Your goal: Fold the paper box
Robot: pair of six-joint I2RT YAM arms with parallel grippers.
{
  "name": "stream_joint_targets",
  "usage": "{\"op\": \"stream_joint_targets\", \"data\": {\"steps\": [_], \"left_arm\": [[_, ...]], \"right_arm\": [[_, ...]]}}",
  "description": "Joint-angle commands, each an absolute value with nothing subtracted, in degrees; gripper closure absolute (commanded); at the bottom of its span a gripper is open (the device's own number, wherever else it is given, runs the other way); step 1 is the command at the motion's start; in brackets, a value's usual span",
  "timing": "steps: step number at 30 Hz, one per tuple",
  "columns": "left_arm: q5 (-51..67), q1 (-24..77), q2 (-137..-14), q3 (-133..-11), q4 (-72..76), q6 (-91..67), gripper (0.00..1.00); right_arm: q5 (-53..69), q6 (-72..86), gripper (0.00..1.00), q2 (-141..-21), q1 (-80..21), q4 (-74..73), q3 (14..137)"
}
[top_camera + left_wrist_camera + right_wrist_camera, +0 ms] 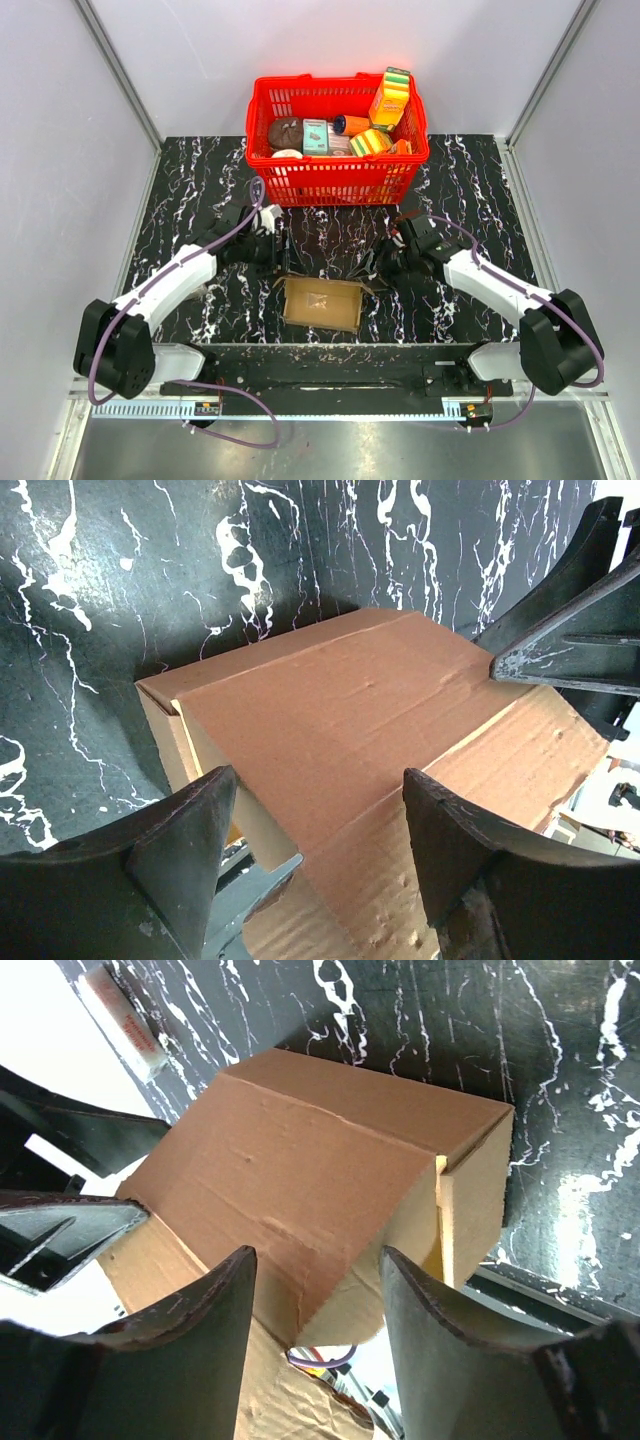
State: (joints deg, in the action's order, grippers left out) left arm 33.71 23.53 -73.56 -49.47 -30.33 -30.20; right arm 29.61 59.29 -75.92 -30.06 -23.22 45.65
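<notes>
No legible text in any view. Print on the white strip (125, 1022) and on the packages (389, 98) is too small.

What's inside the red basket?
The red basket holds a tall yellow-green package, a teal box, an orange thing and a brown lump. Whatever lies underneath them is covered, so I cannot tell what it is.

So the paper box (322, 303) is plain brown cardboard, paler tan along the cut edges. The table (200, 190) is black with white marble-style veining all over. The basket (335, 180) is bright red, with a yellow-and-green striped package (390, 97) poking out. The arms (175, 280) are white with black joints and purple cables (258, 195).
</notes>
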Motion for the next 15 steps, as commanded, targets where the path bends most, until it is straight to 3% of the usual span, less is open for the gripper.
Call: {"op": "stream_joint_targets", "data": {"steps": [1,5,15], "left_arm": [[34.36,23.73,-71.37,-48.52,-29.88,-29.71,0.28],[34.8,23.73,-70.58,-47.55,-29.45,-30.15,0.29],[32.7,23.73,-66.8,-41.49,-28.04,-30.68,0.34]], "right_arm": [[33.13,61.34,0.43,-75.85,-30.59,-18.11,44.74],[33.57,62.23,0.49,-76.02,-30.76,-16.17,43.77],[29.53,59.15,0.52,-75.41,-31.73,-17.58,41.66]]}}
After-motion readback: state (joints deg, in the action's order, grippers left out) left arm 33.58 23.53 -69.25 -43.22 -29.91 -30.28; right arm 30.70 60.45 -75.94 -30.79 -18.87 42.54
